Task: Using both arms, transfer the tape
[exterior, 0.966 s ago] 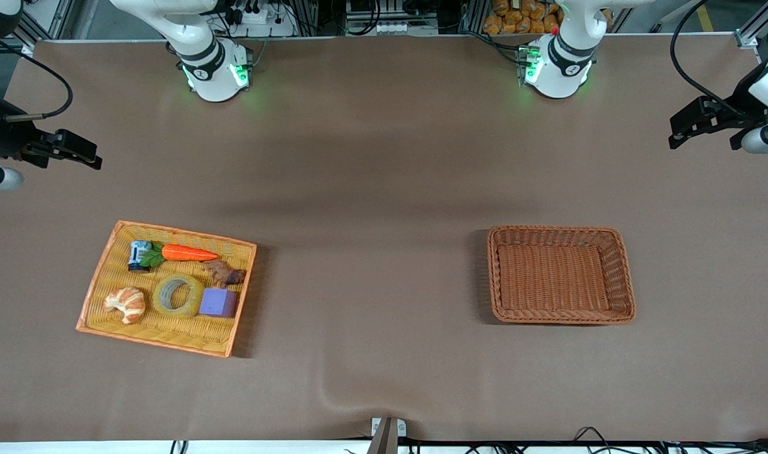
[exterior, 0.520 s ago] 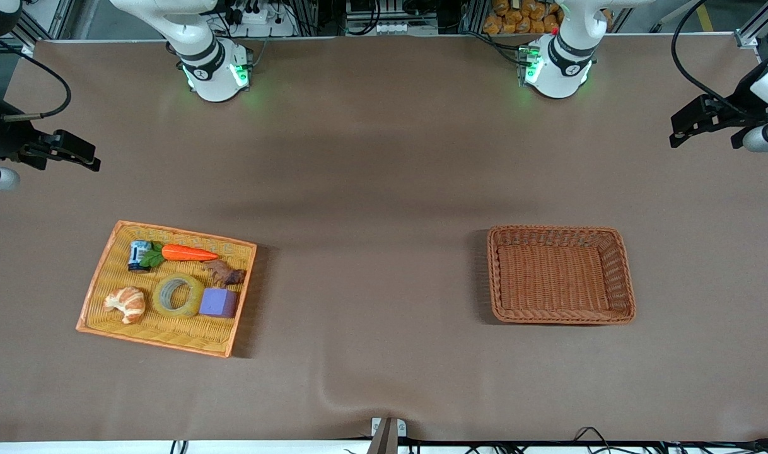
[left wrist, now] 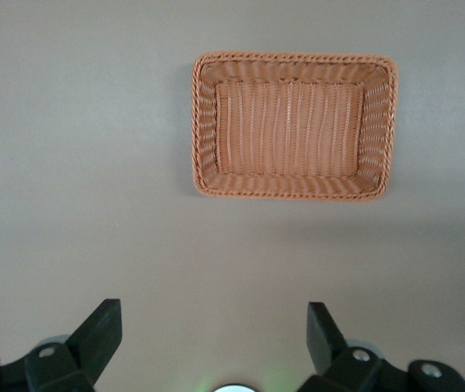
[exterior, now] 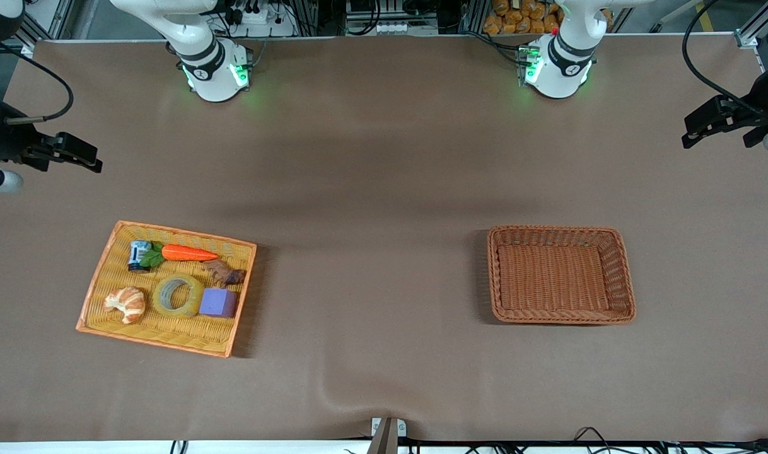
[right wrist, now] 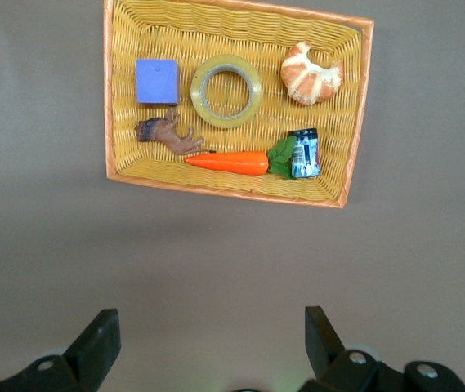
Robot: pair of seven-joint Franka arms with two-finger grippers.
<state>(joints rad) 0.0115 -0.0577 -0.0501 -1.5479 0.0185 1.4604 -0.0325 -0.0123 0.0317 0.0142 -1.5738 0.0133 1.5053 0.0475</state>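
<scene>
The tape (exterior: 161, 297), a translucent yellowish ring, lies flat in the yellow wicker tray (exterior: 182, 234) between a croissant and a purple cube. It also shows in the right wrist view (right wrist: 197, 91). My right gripper (exterior: 84, 157) hangs open and empty high over the bare table at the right arm's end; its wrist view (right wrist: 212, 335) looks down on the tray (right wrist: 232, 189). My left gripper (exterior: 705, 123) hangs open and empty high over the table's edge at the left arm's end; its wrist view (left wrist: 213, 335) looks down on the brown basket (left wrist: 293, 59).
The empty brown wicker basket (exterior: 560, 230) stands toward the left arm's end. The tray also holds a croissant (exterior: 125, 304), a purple cube (exterior: 218, 302), a carrot (exterior: 188, 253), a small can (exterior: 138, 255) and a brown toy (exterior: 225, 273).
My left gripper has drifted a little toward the table's edge at the left arm's end. My right gripper has hardly moved. The tape lies where it was.
</scene>
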